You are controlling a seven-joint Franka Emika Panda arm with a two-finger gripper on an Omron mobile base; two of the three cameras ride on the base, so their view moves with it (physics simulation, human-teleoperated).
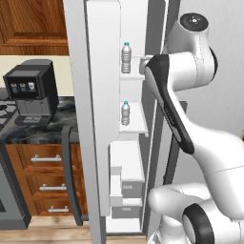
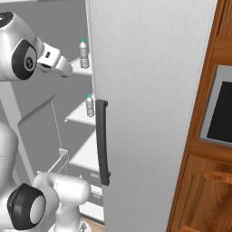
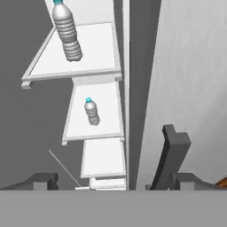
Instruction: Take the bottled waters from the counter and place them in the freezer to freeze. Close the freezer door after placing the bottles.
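Two bottled waters stand upright on white shelves inside the freezer [image 1: 131, 157]. One bottle [image 1: 126, 58] [image 2: 84, 53] [image 3: 67, 32] is on the upper shelf; the other [image 1: 125, 113] [image 2: 89, 105] [image 3: 91, 111] is one shelf below. My gripper [image 2: 67, 69] [image 3: 117, 182] hovers above and in front of the upper shelf, open, with nothing between its fingers. It looks down along the shelves and is apart from both bottles. The freezer door [image 1: 80, 119] stands open to the left, its dark bar handle [image 1: 68, 176] facing the counter [image 1: 43, 129].
A black coffee machine [image 1: 31, 90] stands on the counter over wooden drawers [image 1: 47, 176]. To the right of the open compartment is the closed grey door [image 2: 149, 113] with a dark handle [image 2: 102, 141] [image 3: 170, 155]. Wooden cabinets [image 2: 213, 136] lie farther right.
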